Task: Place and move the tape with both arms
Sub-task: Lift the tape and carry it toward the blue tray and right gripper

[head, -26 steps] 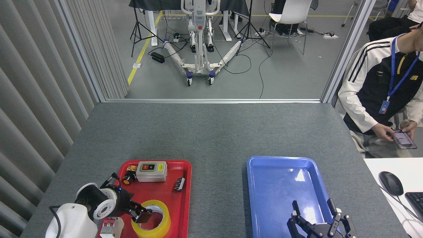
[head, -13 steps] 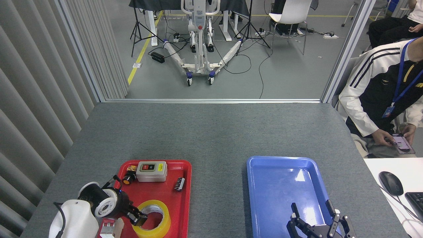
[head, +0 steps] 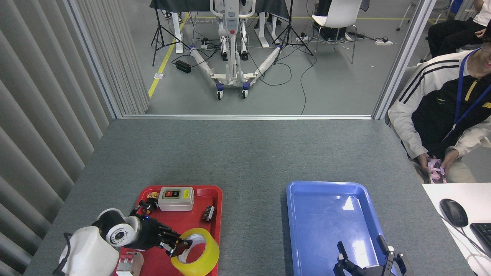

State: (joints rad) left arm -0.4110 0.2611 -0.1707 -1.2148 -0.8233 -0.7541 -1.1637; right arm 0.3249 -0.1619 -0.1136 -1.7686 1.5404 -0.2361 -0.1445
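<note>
On the grey felt-covered table (head: 245, 153) stand two plastic trays, well apart, with a wide strip of bare table between them. At the left is one shallow red tray (head: 217, 209), at the right one shallow blue tray (head: 326, 214) that holds nothing inside. Beyond both trays the table is open up to its far edge, where a metal rail runs.

One wide roll of translucent yellow packing tape (head: 199, 255) is over the near right part of the red tray, tilted, its right side reaching almost over the tray's right rim. The left black two-fingered gripper (head: 178, 245) has its jaws closed on the left wall of the roll, one finger inside the hole and the other outside. Its white wrist comes in from the lower left corner.

In the red tray I count also one grey switch box with two buttons (head: 176, 198), one small black part (head: 208, 213) and one orange-tipped part (head: 147, 207); a white-and-red breaker block (head: 128, 264) lies at the near left edge.

The right black gripper (head: 364, 264) is at the bottom edge, over the near end of the blue tray, its fingers spread and holding nothing.

At the right edge one seated person in a white and black jacket (head: 441, 103) holds a phone
</note>
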